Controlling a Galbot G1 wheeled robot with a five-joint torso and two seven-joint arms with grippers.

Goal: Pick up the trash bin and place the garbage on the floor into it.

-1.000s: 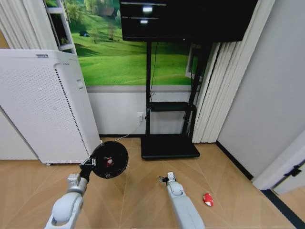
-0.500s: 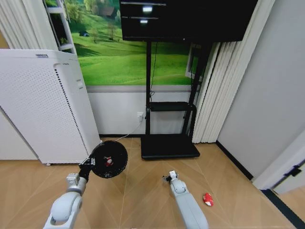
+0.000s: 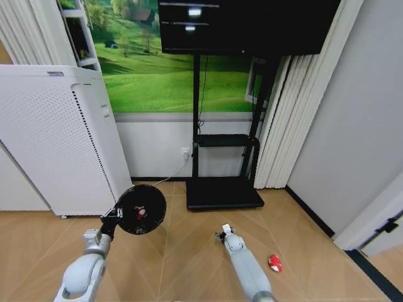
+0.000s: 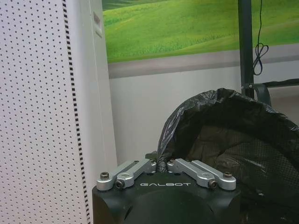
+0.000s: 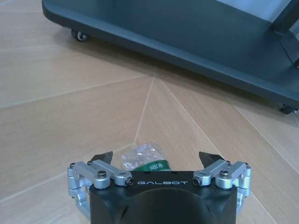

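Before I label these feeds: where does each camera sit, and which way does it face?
Head view: on the head, looking forward and down at floor and wall; both arms show, left gripper holding the bin, right gripper, red scrap.
Left wrist view: on the left wrist, facing the bin; gripper pinches its rim.
Right wrist view: on the right wrist, facing the floor; open gripper over a bottle.
Shared: head and left wrist views both show the bin.

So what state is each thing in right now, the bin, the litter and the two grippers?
Small black round trash bin: held off the floor, bag-lined, a red-and-white wrapper inside.
Left gripper: shut on the bin's rim.
Right gripper: open, above the bottle.
Small greenish crumpled plastic bottle: lying on the wooden floor.
Red scrap: lying on the floor.
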